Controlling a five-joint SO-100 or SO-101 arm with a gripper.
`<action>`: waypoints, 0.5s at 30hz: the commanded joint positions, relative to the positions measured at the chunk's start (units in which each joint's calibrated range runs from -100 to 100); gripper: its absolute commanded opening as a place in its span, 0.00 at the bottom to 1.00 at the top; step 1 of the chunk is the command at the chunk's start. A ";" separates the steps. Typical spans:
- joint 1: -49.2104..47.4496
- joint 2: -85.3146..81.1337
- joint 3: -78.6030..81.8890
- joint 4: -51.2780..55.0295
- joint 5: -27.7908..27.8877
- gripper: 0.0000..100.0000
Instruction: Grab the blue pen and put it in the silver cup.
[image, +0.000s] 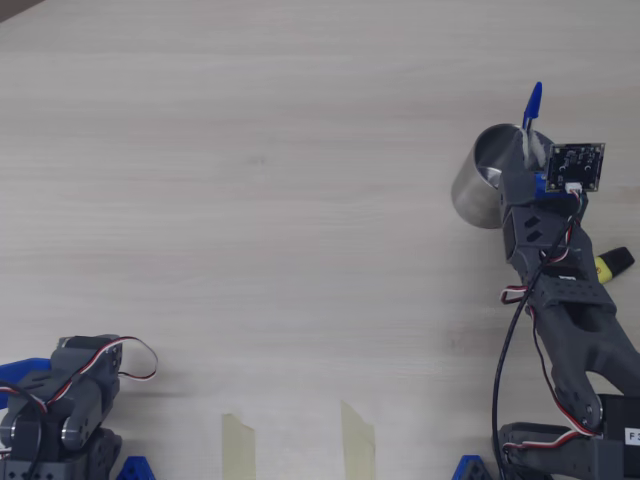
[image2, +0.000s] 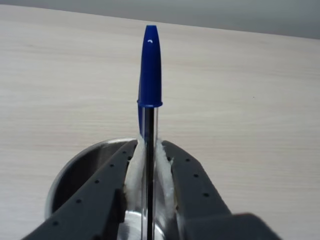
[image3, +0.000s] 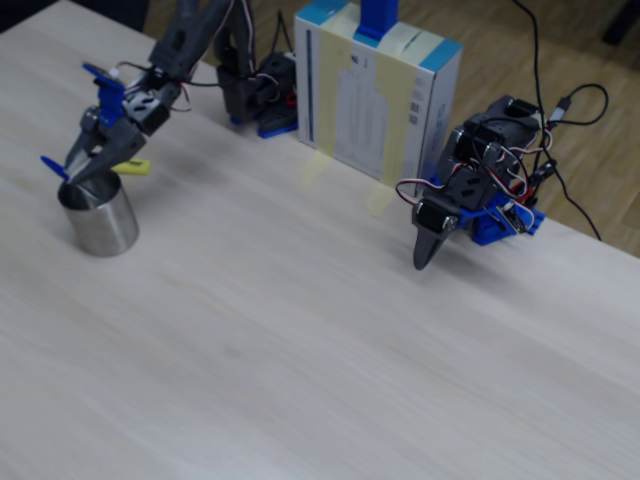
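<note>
My gripper (image2: 148, 152) is shut on the blue pen (image2: 150, 70), its white pads clamped on the clear barrel. The pen leans at a slant with the blue cap up, and its lower part reaches down into the mouth of the silver cup (image2: 75, 172). In the overhead view the gripper (image: 528, 150) hovers over the right rim of the cup (image: 478, 190), and the pen's cap (image: 531, 105) sticks out past the rim. In the fixed view the cup (image3: 98, 222) stands at the far left, with the gripper (image3: 82, 170) and the pen (image3: 51, 166) just above it.
A yellow highlighter (image: 612, 263) with a black cap lies right of my arm, partly hidden by it; it also shows in the fixed view (image3: 131, 167). A second arm (image: 65, 400) rests at the bottom left. Two tape strips (image: 300, 440) mark the near edge. A box (image3: 380, 95) stands behind.
</note>
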 joint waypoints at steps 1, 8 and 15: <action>0.26 -1.23 0.18 -0.12 -0.09 0.02; 0.26 -1.32 2.17 -0.12 0.17 0.02; 0.17 -3.23 4.42 -0.12 0.32 0.12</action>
